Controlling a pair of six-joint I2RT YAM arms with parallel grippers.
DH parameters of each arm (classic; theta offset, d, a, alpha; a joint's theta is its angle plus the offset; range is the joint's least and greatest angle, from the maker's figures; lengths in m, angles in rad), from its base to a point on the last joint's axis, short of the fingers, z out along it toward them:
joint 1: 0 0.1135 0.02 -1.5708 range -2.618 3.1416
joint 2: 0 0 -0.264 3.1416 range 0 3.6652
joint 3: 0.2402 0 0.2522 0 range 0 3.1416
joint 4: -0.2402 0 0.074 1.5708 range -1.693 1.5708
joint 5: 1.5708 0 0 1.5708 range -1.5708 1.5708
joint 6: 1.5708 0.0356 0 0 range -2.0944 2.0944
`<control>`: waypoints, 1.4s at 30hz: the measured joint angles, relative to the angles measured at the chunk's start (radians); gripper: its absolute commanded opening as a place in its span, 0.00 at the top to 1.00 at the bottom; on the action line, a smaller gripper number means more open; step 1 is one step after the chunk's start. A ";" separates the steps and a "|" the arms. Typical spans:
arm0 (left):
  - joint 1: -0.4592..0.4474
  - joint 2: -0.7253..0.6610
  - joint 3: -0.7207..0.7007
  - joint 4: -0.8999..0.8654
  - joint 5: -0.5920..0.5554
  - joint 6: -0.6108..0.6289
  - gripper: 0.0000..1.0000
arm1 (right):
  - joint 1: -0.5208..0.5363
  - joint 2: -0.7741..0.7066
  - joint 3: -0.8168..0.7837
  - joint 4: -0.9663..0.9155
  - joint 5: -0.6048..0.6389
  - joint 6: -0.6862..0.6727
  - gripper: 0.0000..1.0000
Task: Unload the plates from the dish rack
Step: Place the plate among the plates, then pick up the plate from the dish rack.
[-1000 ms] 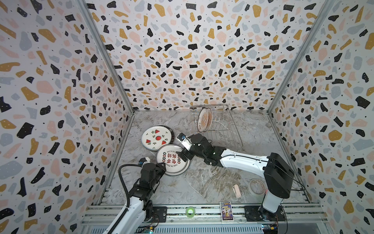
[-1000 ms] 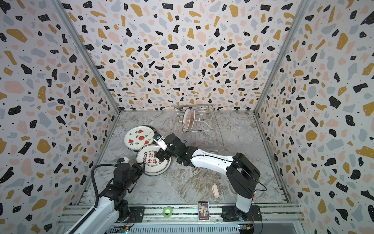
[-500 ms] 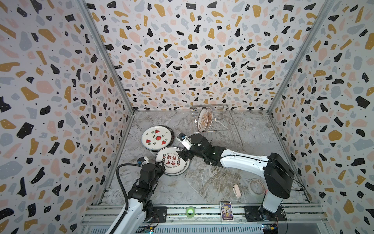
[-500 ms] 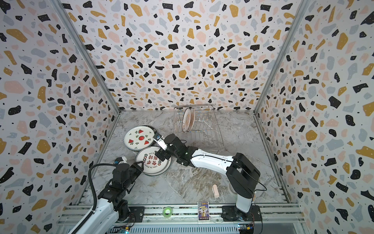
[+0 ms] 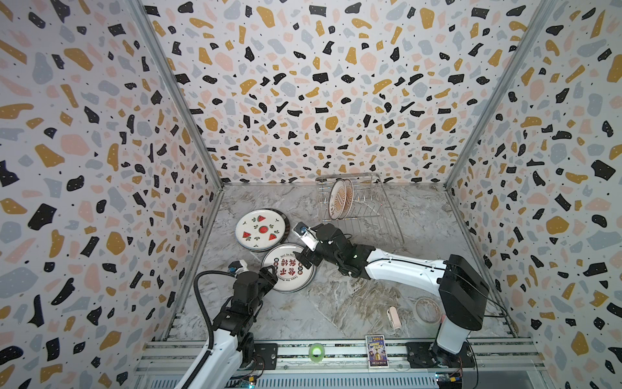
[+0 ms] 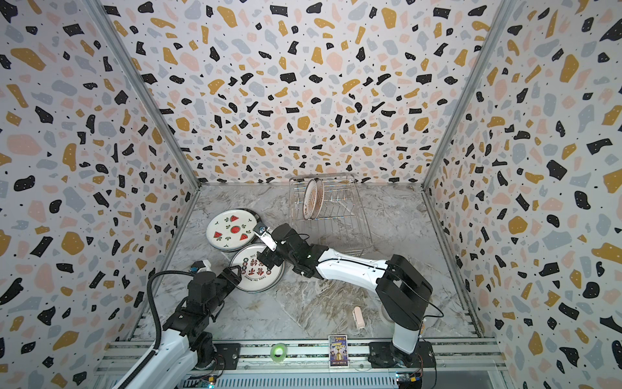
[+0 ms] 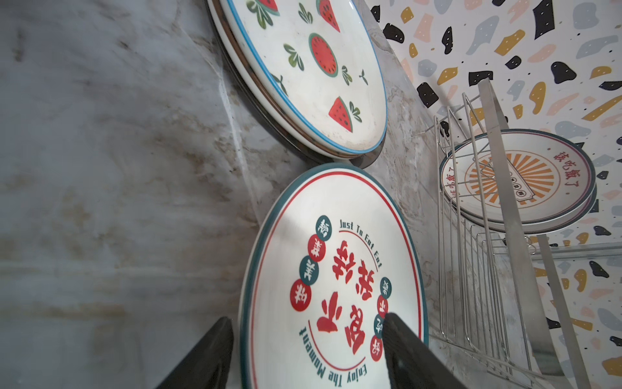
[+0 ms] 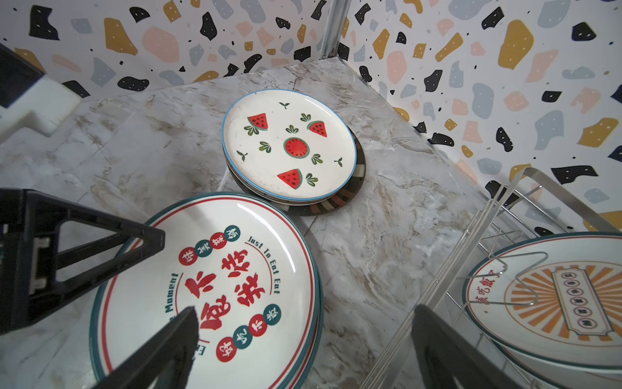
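The red-lettered plate [image 5: 288, 269] [image 6: 257, 268] lies flat on the marble table, with a second teal rim under it in the right wrist view. My left gripper [image 5: 268, 272] [image 7: 306, 328] is open at its near rim, one finger beside the rim and one over the plate's face. My right gripper [image 5: 304, 256] [image 8: 304, 313] hangs open over the plate's far edge, holding nothing. A watermelon plate [image 5: 262, 229] tops a stack behind. The dish rack [image 5: 370, 215] [image 6: 340, 215] holds two upright plates, the front one orange-sunburst [image 5: 337, 199] [image 8: 555, 296].
A translucent tape roll [image 5: 427, 310] and a small pink object [image 5: 393, 316] lie near the right arm's base. A card [image 5: 376, 346] and a green roll [image 5: 316, 352] sit on the front rail. Patterned walls close in three sides.
My left gripper's jaws have spread apart from the near rim of the red-lettered plate, which now rests on the table. The right arm has hardly moved.
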 measured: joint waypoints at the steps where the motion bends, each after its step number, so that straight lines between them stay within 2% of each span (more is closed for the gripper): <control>1: 0.000 -0.006 0.000 0.000 -0.003 0.001 0.26 | 0.000 0.000 0.000 0.000 0.002 0.000 0.01; 5: 0.000 -0.028 0.000 0.004 -0.011 0.002 0.34 | 0.001 0.000 0.000 0.000 0.023 0.000 0.01; 10: 0.000 -0.023 0.000 0.010 -0.012 0.003 0.40 | 0.001 0.000 0.000 0.006 0.045 0.001 0.01; 11: 0.000 -0.023 0.000 0.011 -0.012 0.003 0.39 | 0.000 0.000 0.000 0.011 0.052 0.004 0.01; 12: 0.000 -0.023 0.000 0.010 -0.012 0.008 0.31 | -0.002 -0.001 0.000 0.016 0.057 0.008 0.01; 14: 0.000 -0.024 0.002 0.007 -0.010 0.038 0.07 | -0.010 -0.007 -0.001 0.023 0.061 0.023 0.00; 15: 0.000 -0.028 0.008 0.002 -0.007 0.062 0.00 | -0.016 -0.016 -0.003 0.027 0.059 0.035 0.01; 19: 0.000 -0.061 0.040 0.024 0.014 0.118 0.00 | -0.072 -0.081 -0.026 0.043 0.041 0.095 0.01; 23: 0.000 -0.090 0.050 0.130 0.066 0.135 0.00 | -0.161 -0.155 -0.031 0.057 0.033 0.163 0.01; 29: -0.006 0.010 0.121 0.259 0.125 0.156 0.00 | -0.310 -0.171 -0.003 0.045 0.004 0.251 0.01; 33: -0.019 0.063 0.174 0.334 0.147 0.179 0.00 | -0.332 -0.132 0.049 0.019 0.023 0.240 0.01; 39: -0.089 0.147 0.182 0.464 0.169 0.192 0.00 | -0.383 -0.016 0.204 -0.046 -0.008 0.256 0.16; 42: -0.146 0.217 0.203 0.509 0.169 0.209 0.00 | -0.429 0.047 0.270 -0.070 -0.034 0.276 0.30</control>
